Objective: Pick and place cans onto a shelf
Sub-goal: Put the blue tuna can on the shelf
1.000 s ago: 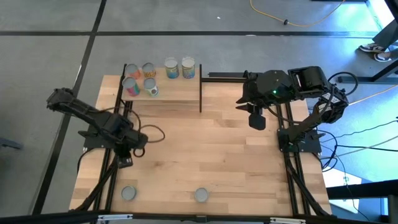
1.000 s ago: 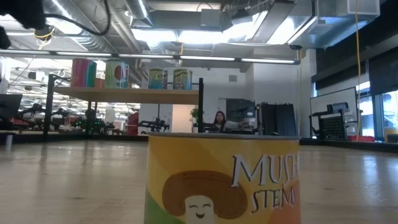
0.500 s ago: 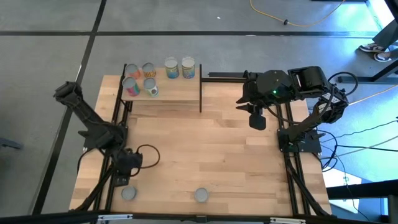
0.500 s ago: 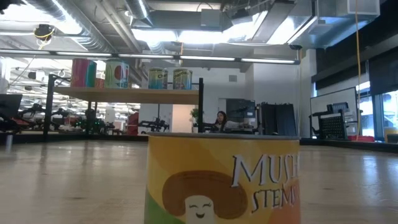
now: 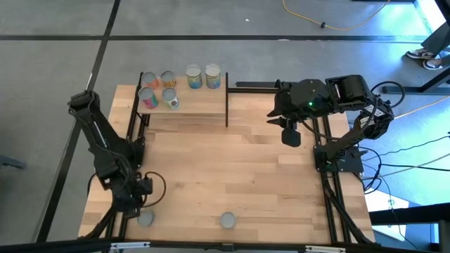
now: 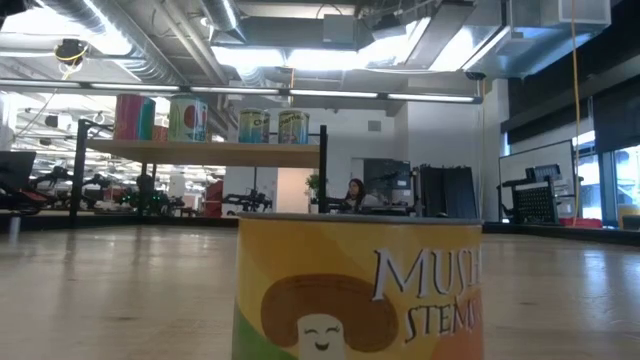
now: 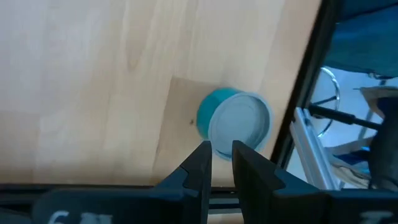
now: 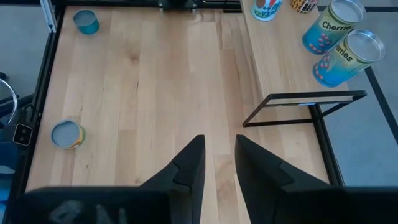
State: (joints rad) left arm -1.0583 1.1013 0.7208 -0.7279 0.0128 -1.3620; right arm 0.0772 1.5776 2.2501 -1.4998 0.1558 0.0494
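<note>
Wooden table [image 5: 232,169] carries the shelf [image 5: 197,105] at its far-left corner, six cans [image 5: 193,77] on it; two cans [image 5: 227,221] sit at the near edge.

Left gripper [image 7: 221,163]: two dark fingers [image 7: 198,167] are standing slightly apart, holding nothing, tips pointing toward the can.
Can [image 7: 235,121]: teal-sided tin with a silvery-grey round top is sitting upright on the wood, just beyond the fingertips, not touched by them.
Tabletop [image 7: 93,81]: light wooden boards are filling most of the view.
Table edge [image 7: 308,93]: a black metal bar is running along the wood, just beside the can.
</note>
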